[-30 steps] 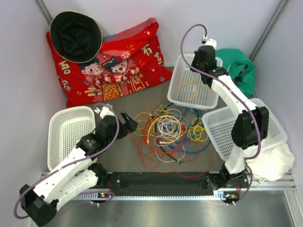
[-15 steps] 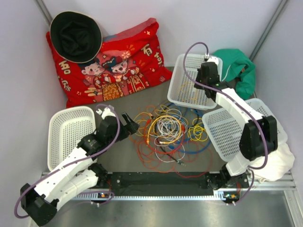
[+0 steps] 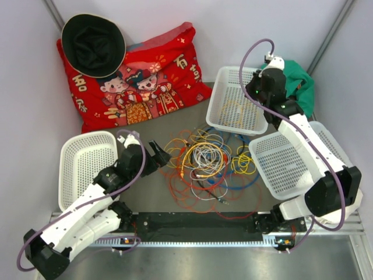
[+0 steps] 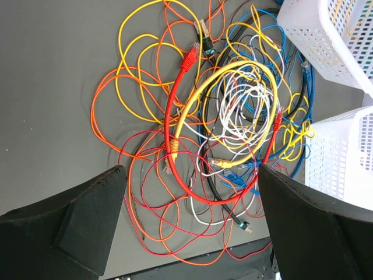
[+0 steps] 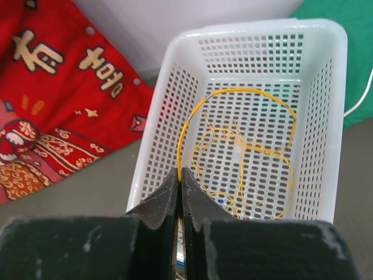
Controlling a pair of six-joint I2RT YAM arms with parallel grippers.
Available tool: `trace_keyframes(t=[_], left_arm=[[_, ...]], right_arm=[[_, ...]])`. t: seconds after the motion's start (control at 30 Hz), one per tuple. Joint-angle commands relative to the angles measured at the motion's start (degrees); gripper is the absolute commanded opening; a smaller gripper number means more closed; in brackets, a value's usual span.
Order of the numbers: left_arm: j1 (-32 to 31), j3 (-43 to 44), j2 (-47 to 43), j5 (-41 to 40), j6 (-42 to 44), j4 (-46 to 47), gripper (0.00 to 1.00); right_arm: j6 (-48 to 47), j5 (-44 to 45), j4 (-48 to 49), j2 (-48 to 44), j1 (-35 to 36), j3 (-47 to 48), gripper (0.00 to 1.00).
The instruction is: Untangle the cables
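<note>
Left pincer (image 3: 160,153): fingers spread wide and holding nothing. It hangs low over the counter (image 3: 145,125) and faces the cables (image 3: 204,160).
Cables: one loose tangle lying flat on the counter, directly ahead of the left pincer. Its nearest orange loops lie just beyond the fingertips. The tangle is well apart from the right pincer.
Thick red cable (image 4: 168,116): a large open loop in the middle of the tangle, seen between the left pincer's two fingers, with one plug end at its far side.
Thick yellow cable (image 4: 247,63): a loop crossing the red one, farther from the left pincer.
White wire (image 4: 245,99): coils inside the yellow loop.
Blue wires (image 4: 307,87): on the side of the tangle farthest from the left pincer, beside two baskets.
Right pincer (image 5: 179,178): fingers pressed together, raised above one end of the far basket (image 5: 157,140).
Far basket: white and perforated, directly ahead of and below the right pincer.
Thin yellow wire (image 5: 245,146): coiled on the floor of the far basket. One arc runs to the right pincer's tips; whether it is pinched there cannot be told.
Second basket (image 3: 274,169): across the tangle from the left pincer, under the right arm.
Third basket (image 3: 76,169): behind the left pincer, beside its arm.
Red printed cushion (image 3: 163,70): beyond the left pincer, by the back wall, with a black hat (image 3: 93,44) on it.
Green cloth (image 3: 300,81): just behind the right pincer's wrist.
</note>
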Motion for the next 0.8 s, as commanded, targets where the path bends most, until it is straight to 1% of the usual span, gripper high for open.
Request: trace_keyframes(t=[0.0, 0.13, 0.17, 0.2, 0.23, 0.27, 0.3, 0.33, 0.4, 0.5, 0.53, 0.6, 0.7, 0.73, 0.77], left_arm=[[-0.1, 0.4, 0.3, 0.4, -0.4, 0.6, 0.98], [-0.2, 0.0, 1.2, 0.8, -0.3, 1.4, 0.98], [-0.2, -0.1, 1.4, 0.8, -0.1, 1.5, 0.98], [-0.1, -0.2, 1.7, 0.8, 0.0, 1.6, 0.98], [-0.2, -0.1, 1.8, 0.6, 0.2, 1.4, 0.98], [-0.1, -0.1, 2.0, 0.5, 0.4, 1.5, 0.98], [-0.2, 0.0, 2.2, 0.5, 0.6, 1.4, 0.98], [-0.2, 0.1, 2.4, 0.3, 0.8, 1.4, 0.98], [-0.2, 0.7, 2.9, 0.0, 1.2, 1.2, 0.99], [-0.1, 1.1, 3.8, -0.2, 1.9, 1.3, 0.99], [-0.2, 1.2, 4.2, -0.2, 1.9, 1.6, 0.99], [-0.2, 1.6, 5.2, 0.1, 2.1, 1.9, 0.99], [-0.2, 1.6, 6.6, 1.1, 2.2, 2.6, 0.99], [-0.2, 1.4, 7.0, 1.3, 2.1, 3.2, 0.99], [-0.2, 1.1, 7.3, 1.6, 2.0, 3.3, 0.99]], right_arm=[[0.0, -0.3, -1.3, 0.5, 0.5, 5.0, 0.00], [-0.8, 0.5, -0.4, 3.2, 0.4, 2.8, 0.00], [-0.9, 0.9, -0.6, 5.2, 0.3, 2.8, 0.03], [-0.9, 0.8, -1.0, 6.8, 0.2, 3.0, 0.20], [-0.6, 0.7, -2.1, 8.2, -0.3, 4.6, 0.52], [-0.3, 1.5, -3.3, 9.6, -0.4, 5.6, 0.63], [-0.1, 1.8, -5.3, 11.4, -0.5, 6.4, 0.72], [0.2, 1.9, -5.6, 11.5, -0.4, 7.1, 0.82], [0.7, 1.0, -3.8, 9.3, -0.3, 6.3, 0.90], [0.1, 0.8, -3.6, 5.7, 1.5, 4.7, 0.93], [-0.2, 0.8, -3.9, 3.0, 2.3, 4.0, 0.94], [-1.6, -0.5, -3.9, -0.2, 5.5, 2.1, 0.93], [-1.8, -3.8, -2.9, -6.7, 10.7, -5.0, 0.91], [-1.5, -5.9, -1.8, -8.2, 11.9, -9.4, 0.90], [-1.0, -6.4, -1.1, -10.9, 15.0, -11.8, 0.90]])
